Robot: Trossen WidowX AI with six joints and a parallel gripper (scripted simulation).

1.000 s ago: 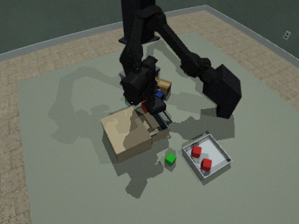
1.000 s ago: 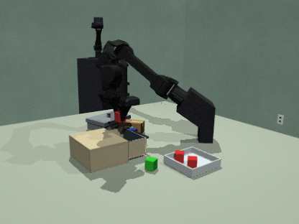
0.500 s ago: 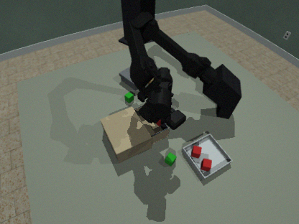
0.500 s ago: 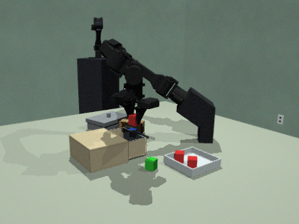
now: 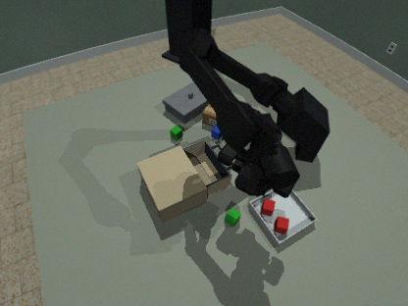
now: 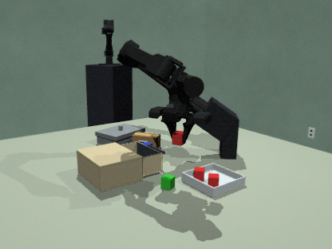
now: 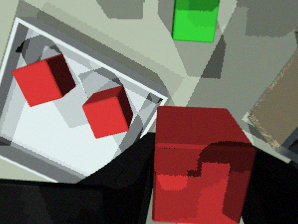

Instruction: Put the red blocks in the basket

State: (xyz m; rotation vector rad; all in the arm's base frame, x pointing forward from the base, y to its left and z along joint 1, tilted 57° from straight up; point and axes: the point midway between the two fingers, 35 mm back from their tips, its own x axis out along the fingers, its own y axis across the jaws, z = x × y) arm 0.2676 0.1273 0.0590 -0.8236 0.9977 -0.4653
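We are keeping our eyes on the red block (image 6: 178, 138) (image 7: 202, 170), which is sitting pinched in the pincer (image 6: 178, 138) (image 7: 190, 143), hanging above the worktop (image 5: 98, 265) (image 6: 263, 215). The basket (image 5: 297, 236) (image 6: 214, 192) (image 7: 90, 62), already holding two red blocks, is lying off to one side, away from the open drawer (image 5: 219, 185) (image 6: 152, 164). We are judging that the coming move is going sideways over the near rim, then down beside those two.

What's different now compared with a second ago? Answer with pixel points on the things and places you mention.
The fingers (image 6: 178, 140) have carried a red block (image 6: 178, 138) (image 7: 202, 172) from beyond the open drawer (image 5: 219, 185) (image 6: 152, 164) over toward the basket (image 5: 265, 229) (image 6: 197, 187) (image 7: 85, 56). It was already held then, so nothing was newly gripped or let go. The drawer is still open, two red blocks still lie in the basket, and the nearer green block (image 5: 232, 217) (image 6: 167, 182) (image 7: 195, 22) hasn't moved.
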